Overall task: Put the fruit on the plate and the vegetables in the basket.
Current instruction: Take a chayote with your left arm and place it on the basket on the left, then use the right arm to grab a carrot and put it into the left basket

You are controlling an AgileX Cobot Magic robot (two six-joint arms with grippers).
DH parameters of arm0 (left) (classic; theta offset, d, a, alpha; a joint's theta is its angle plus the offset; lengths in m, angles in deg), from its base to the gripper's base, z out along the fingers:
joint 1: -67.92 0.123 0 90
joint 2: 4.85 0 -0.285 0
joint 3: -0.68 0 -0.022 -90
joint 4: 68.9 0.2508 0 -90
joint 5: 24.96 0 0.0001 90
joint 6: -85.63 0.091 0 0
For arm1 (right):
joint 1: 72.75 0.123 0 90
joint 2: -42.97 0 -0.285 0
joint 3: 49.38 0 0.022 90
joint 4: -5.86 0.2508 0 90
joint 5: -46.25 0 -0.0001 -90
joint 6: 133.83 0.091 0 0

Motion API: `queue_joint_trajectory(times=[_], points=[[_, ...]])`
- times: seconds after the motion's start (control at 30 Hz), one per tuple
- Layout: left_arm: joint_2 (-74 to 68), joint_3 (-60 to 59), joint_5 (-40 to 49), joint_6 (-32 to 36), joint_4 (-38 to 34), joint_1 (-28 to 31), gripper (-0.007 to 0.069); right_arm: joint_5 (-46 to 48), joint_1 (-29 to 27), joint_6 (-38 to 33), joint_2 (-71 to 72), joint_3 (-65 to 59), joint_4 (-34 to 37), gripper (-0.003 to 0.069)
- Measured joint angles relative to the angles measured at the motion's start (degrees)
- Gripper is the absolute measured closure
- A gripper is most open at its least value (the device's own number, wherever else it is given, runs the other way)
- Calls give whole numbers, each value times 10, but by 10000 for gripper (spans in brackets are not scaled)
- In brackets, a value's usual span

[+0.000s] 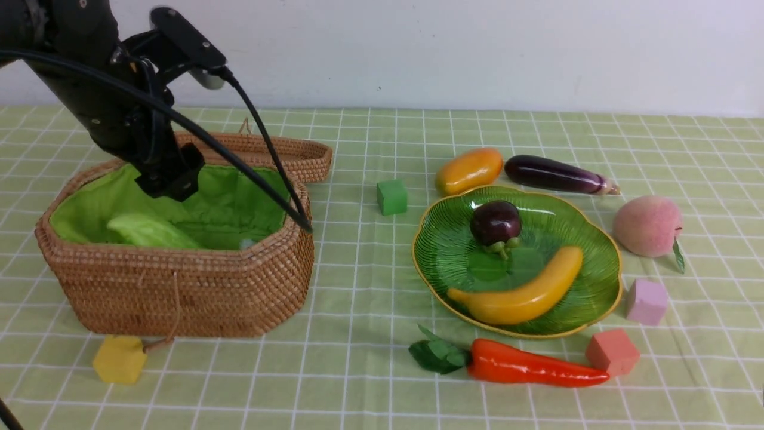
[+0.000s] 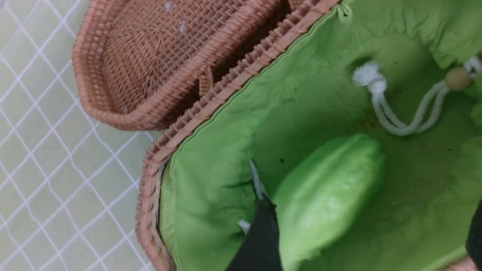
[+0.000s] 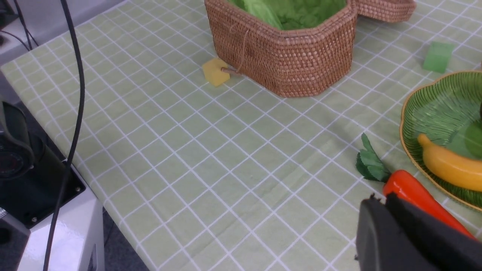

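Note:
My left gripper [image 1: 170, 182] is open over the wicker basket [image 1: 191, 286]. The light-green gourd [image 1: 152, 232] lies loose on the green lining, beside one finger [image 2: 260, 241] in the left wrist view. The banana [image 1: 525, 295] and mangosteen [image 1: 495, 222] lie on the green plate [image 1: 441, 251]. The mango [image 1: 469, 171] and eggplant [image 1: 555, 174] lie behind the plate, the peach [image 1: 647, 226] to its right, and the red pepper [image 1: 531, 364] in front. My right gripper [image 3: 380, 197] is shut and empty, above the table next to the pepper [image 3: 418, 195]; it is out of the front view.
The basket lid [image 1: 298, 156] leans behind the basket. Foam cubes lie about: green [image 1: 391, 197] between basket and plate, lilac [image 1: 646, 301] and salmon [image 1: 612, 351] right of the plate, yellow [image 1: 119, 358] in front of the basket.

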Motion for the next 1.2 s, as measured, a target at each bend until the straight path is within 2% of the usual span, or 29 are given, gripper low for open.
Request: queue_joint_trajectory(times=[0.1,0.17,0.2,0.23,0.27,0.33,0.37,0.53,0.67,0.7,0.73,0.77,0.8,0.83,0.87,0.93,1.07,1.17,1.2], points=[[38,0,11,-44,-37,0,88,0,0,-1,0,0,0,627],[77,0,25,-91,-67,0,223,0,0,-1,0,0,0,627],[81,0,31,-102,-70,0,256,0,0,-1,0,0,0,627],[111,0,58,-137,-86,0,386,0,0,-1,0,0,0,627],[133,0,82,-158,-94,0,484,0,0,-1,0,0,0,627],[184,-13,115,-186,-106,0,606,0,0,-1,0,0,-1,627],[206,-29,123,-196,-112,0,638,0,0,-1,-3,0,-1,627],[380,-182,78,-207,-174,0,638,2,0,1,-49,2,-1,627],[510,-338,31,-161,-236,0,638,2,0,10,-125,2,-1,627],[523,-346,30,-158,-243,0,638,2,0,11,-125,2,-1,627],[581,-419,12,-119,-282,0,638,2,0,13,-170,2,-1,627],[581,-419,12,-119,-282,0,638,2,0,13,-174,2,-1,627],[630,-466,-12,-86,-323,0,638,2,0,14,-206,5,-1,627],[630,-471,-15,-82,-323,0,638,2,1,14,-215,6,-1,627],[671,-506,-33,-48,-359,0,638,2,6,14,-251,14,-3,627],[703,-535,-46,-12,-383,0,638,1,22,15,-292,32,-13,627],[730,-549,-58,8,-401,0,638,1,57,15,-349,77,-75,627],[734,-550,-101,15,-427,0,638,-6,89,15,-415,106,-200,606],[734,-549,-106,15,-429,0,638,-8,90,15,-419,107,-207,603]])
